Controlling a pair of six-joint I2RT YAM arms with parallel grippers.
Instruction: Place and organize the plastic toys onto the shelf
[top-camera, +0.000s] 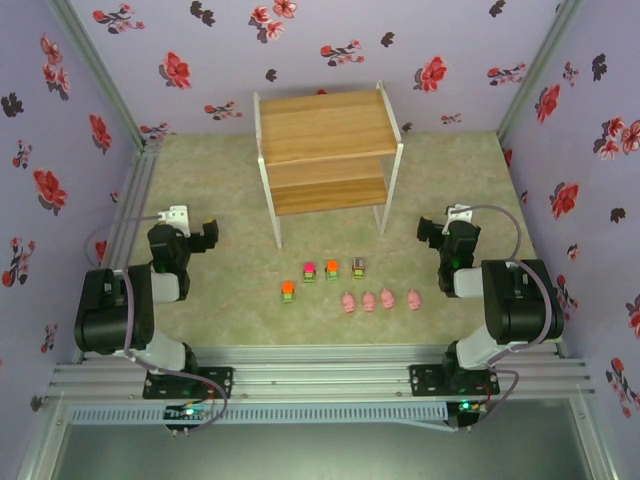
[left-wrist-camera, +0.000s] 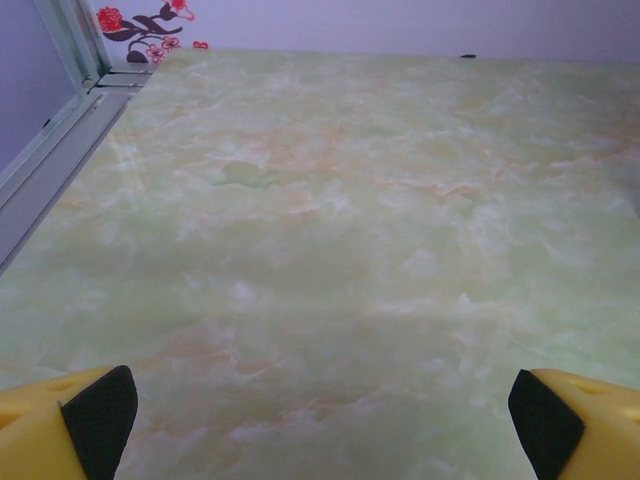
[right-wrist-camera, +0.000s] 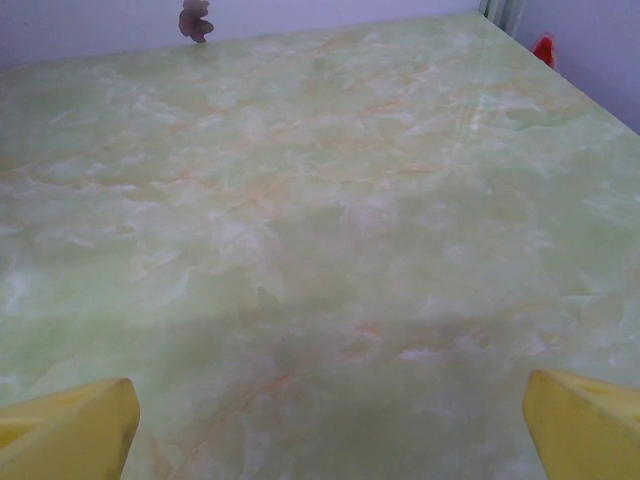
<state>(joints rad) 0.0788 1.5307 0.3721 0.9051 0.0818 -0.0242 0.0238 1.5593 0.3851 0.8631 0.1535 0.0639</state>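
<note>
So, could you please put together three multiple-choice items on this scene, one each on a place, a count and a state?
1. Where do the four pink pigs lie, relative to the shelf?
A. On its top board
B. On the table, in a row in front of it
C. On its lower board

2. How many blocky toys have an orange top?
A. None
B. Two
C. Four

3. How do the left claw and right claw stand?
A. Both open, holding nothing
B. Both shut on pigs
C. Left open, right shut

Key: 1 B, the top view shows them lined up on the table, nearer the arms; 2 B, tops read orange, magenta, orange, grey-brown; 3 A, each wrist view shows fingers wide apart with nothing between.
</note>
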